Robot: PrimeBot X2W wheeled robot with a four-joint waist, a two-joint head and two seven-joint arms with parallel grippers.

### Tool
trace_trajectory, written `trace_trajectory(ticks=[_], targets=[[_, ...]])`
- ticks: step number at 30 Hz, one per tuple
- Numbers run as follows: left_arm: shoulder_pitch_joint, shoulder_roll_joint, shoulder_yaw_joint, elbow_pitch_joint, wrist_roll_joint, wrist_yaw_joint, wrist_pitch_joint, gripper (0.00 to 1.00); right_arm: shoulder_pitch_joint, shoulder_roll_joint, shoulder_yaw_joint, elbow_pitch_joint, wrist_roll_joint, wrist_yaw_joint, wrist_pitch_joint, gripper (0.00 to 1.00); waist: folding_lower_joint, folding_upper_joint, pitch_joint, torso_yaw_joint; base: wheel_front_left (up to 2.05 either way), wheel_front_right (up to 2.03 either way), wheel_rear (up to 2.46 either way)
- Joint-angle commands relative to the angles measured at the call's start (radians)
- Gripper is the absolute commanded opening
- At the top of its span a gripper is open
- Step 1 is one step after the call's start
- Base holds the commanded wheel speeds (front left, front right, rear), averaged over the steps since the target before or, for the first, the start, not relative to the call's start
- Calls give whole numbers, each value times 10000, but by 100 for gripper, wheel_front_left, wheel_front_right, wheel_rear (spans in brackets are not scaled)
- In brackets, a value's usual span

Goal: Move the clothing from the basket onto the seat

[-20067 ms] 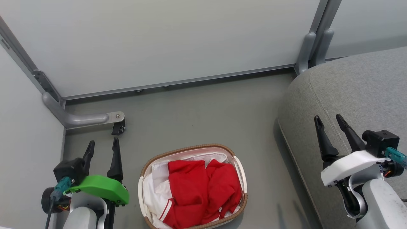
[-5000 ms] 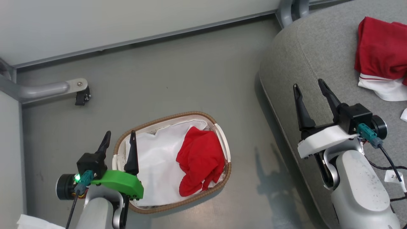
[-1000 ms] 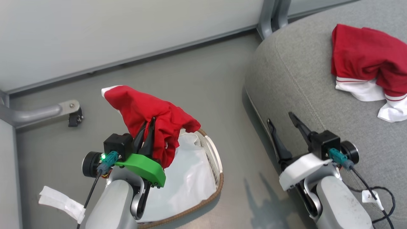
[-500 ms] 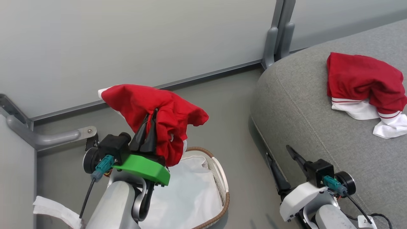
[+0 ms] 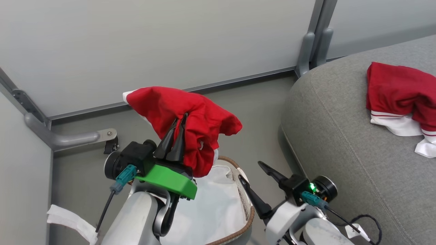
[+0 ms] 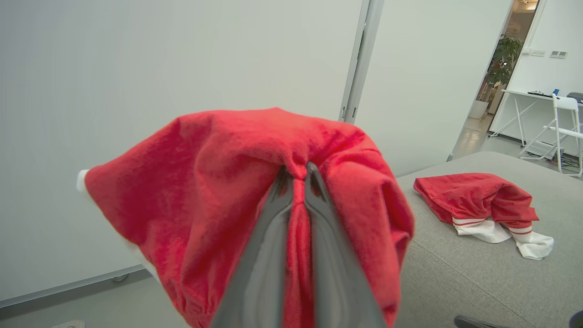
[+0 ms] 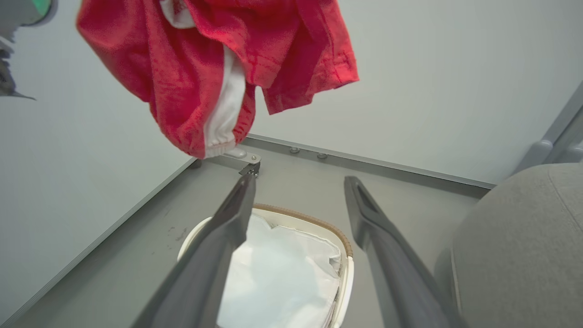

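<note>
Left gripper [image 5: 181, 117]: its fingers are pinched tight on a bunched fold of red cloth. The left wrist view [image 6: 298, 169] shows the fold squeezed between the two tips. The arm holds it high over the basket's far end.

Held garment [image 5: 160, 102]: it is red with a white elastic band and a white edge. It drapes over the fingertips and hangs down both sides [image 6: 205, 182]. In the right wrist view [image 7: 191, 59] it hangs in the air, touching neither basket nor seat.

Right gripper [image 5: 250, 170]: its fingers are spread wide and hold nothing. It sits low, between the basket's right rim and the seat's front edge. Its own view [image 7: 300, 178] looks down across the basket.

Basket [image 5: 251, 215]: it stands on the floor [image 5: 259, 102], near the seat's rounded corner. The left arm covers part of it in the head view. Its brown rim [image 7: 314, 221] shows clearly from the right wrist.

Liner [image 5: 211, 207]: this white sheet lies crumpled inside the basket [image 7: 278, 278].

Second garment [image 5: 398, 88]: it is red with white striped trim. It lies crumpled on top of the seat, well back from the front edge [image 6: 473, 196].

Seat [image 5: 340, 136]: it is a grey woven cushion to the right of the basket [image 6: 455, 282] [image 7: 514, 246].

Surroundings: pale wall panels [image 5: 136, 41] meet the floor behind. A metal foot [image 5: 75, 139] rests near the floor's left corner.
</note>
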Motion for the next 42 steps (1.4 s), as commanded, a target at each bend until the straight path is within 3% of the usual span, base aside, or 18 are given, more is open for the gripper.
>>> trace_trajectory(ticks=[1, 8, 21, 22, 23, 24, 29, 30, 31, 32, 42], targets=[[-240, 16, -74, -52, -53, 64, -7, 0, -306, -37, 293, 41, 203, -14, 0, 100, 1, 0, 157, 188, 0, 0, 0], [-591, 21, -535, -146, -254, 117, -7, 0, -1721, -44, 1789, 452, 855, -14, 0, 100, 1, 0, 486, 690, 0, 0, 0], [-987, 19, -1163, -297, -468, 200, -7, 0, -3002, -41, 2301, 1173, 1585, -14, 0, 100, 1, 0, 946, 1221, 0, 0, 0], [-976, 19, -1193, -303, -475, 217, -7, 0, -3051, -38, 2364, 1191, 1639, -14, 0, 79, 1, 0, 969, 1232, 0, 0, 0], [-962, 18, -1211, -297, -499, 219, -7, 0, -3080, -35, 2432, 1206, 1683, -14, 0, 44, 1, 0, 986, 1237, 0, 0, 0], [-962, 18, -1225, -286, -493, 225, -7, 0, -3122, -37, 2494, 1217, 1733, -14, 0, 0, 1, 0, 1006, 1238, 0, 0, 0], [-983, 18, -1168, -157, -391, 262, -7, 0, -3203, -38, 2376, 1040, 1886, -14, 0, 0, 1, 0, 1040, 1200, 0, 0, 0], [-969, 18, -1145, -99, -374, 276, -7, 12, -3174, -40, 2340, 1003, 1839, -14, 0, 0, 1, 0, 1029, 1167, 0, 0, 0], [-950, 17, -1111, -61, -358, 287, -7, 39, -3139, -38, 2279, 936, 1785, -14, 0, 0, 1, 0, 1016, 1124, 0, 0, 0], [-919, 17, -1072, 11, -326, 307, -6, 100, -3070, -40, 2195, 867, 1721, -14, -2, 0, 1, 0, 1009, 1062, 0, 0, 0], [-562, 17, -401, 591, 256, 240, -7, 100, -2318, -37, 1467, 106, 1364, -14, -2, 0, 1, 0, 1018, -215, 0, 0, 0]])
